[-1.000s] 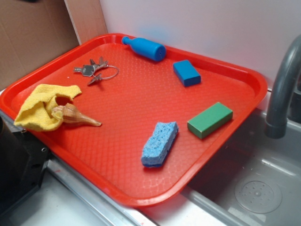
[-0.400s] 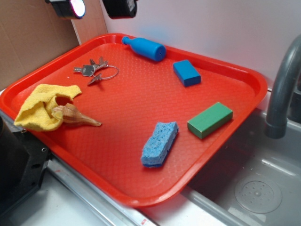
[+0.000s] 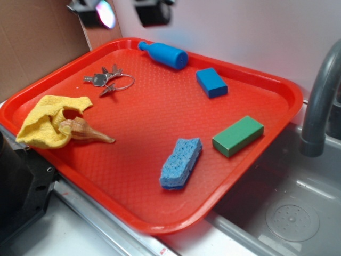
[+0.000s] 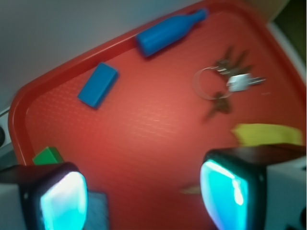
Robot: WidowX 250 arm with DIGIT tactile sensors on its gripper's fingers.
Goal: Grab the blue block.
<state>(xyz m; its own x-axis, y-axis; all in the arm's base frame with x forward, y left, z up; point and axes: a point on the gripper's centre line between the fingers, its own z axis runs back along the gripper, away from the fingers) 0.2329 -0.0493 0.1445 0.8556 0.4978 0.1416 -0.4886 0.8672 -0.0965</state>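
- The gripper [image 3: 128, 12] hangs high over the tray's [image 3: 160, 226] far-left corner, its two fingers [image 4: 62, 201] spread wide with only air between them.
- The blue block [image 3: 211, 82] lies flat toward the far side of the tray, untouched — well apart from the gripper.
- Just behind and to its left is the blue bottle-shaped object [image 3: 164, 54], on its side along the far rim.
- Nearer the front: the green block [image 3: 238, 136] by the right rim, the porous sponge [image 3: 181, 162] beside it.
- On the left, keys [image 3: 108, 80] on a ring, and a yellow cloth [image 3: 47, 120] touching a seashell [image 3: 84, 130].
- The wrist view is blurred — the block [image 4: 98, 85] is visible at its upper left.
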